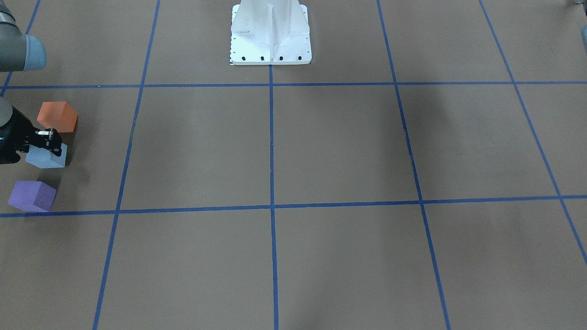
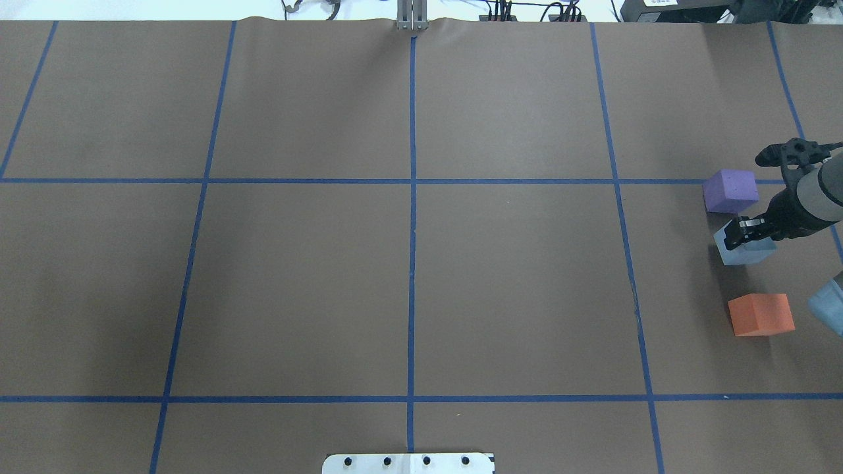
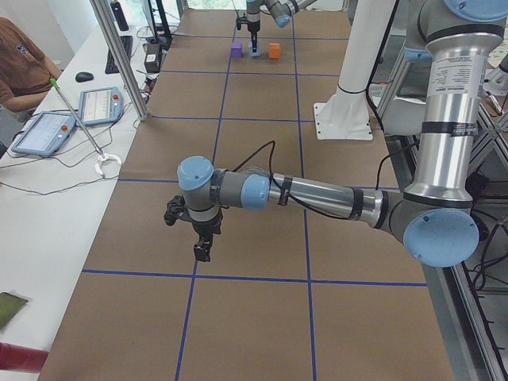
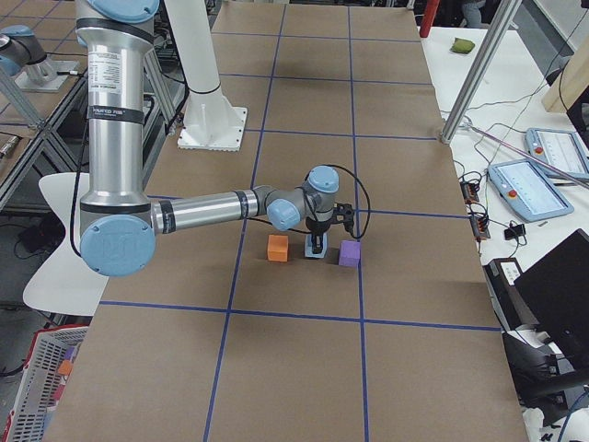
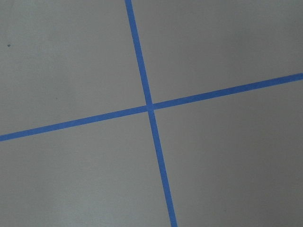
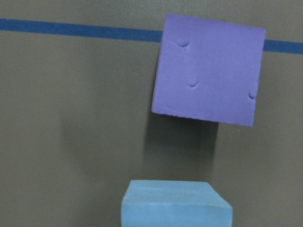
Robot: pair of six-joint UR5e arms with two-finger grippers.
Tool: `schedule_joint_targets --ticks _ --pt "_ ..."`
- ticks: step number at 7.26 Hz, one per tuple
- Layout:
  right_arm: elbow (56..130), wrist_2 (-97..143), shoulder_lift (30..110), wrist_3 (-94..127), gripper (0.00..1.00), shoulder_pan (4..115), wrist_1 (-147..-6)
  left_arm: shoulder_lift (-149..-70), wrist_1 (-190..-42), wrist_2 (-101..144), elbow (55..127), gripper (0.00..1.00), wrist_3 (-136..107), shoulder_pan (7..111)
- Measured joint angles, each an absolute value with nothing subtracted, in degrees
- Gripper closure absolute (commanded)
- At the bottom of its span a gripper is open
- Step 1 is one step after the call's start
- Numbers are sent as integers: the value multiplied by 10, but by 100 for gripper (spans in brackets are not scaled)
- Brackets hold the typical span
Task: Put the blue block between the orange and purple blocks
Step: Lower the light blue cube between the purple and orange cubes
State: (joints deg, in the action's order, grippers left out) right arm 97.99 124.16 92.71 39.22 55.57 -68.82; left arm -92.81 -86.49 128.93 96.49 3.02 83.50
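The blue block is held just above the brown table between the purple block and the orange block, near the right edge of the overhead view. My right gripper points down onto the blue block, its fingers closed on the block's top. In the front view the gripper covers part of the blue block, with orange behind and purple in front. The right wrist view shows the purple block and the blue block's top. My left gripper hovers above the table; I cannot tell its state.
Blue tape lines divide the brown table into squares. The white robot base stands at the middle of the robot's side. The left wrist view shows only a tape crossing. Tablets and cables lie on a side bench.
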Motion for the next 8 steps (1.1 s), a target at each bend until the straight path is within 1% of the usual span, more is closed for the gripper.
schedule_joint_targets --ticks 1,2,3,4,8 --pt "979 1241 927 394 67 554 -689 -928 -865 1289 965 0 30 835" --pt "976 1241 927 394 37 554 -689 -928 -865 1289 965 0 30 835" --pt "973 1240 927 393 21 554 -688 -928 -865 1289 965 0 30 835" --pt "971 1239 928 392 0 554 -688 -928 -865 1289 965 0 30 835" --pt "979 1242 927 392 0 559 -688 -928 -865 1289 967 0 30 835"
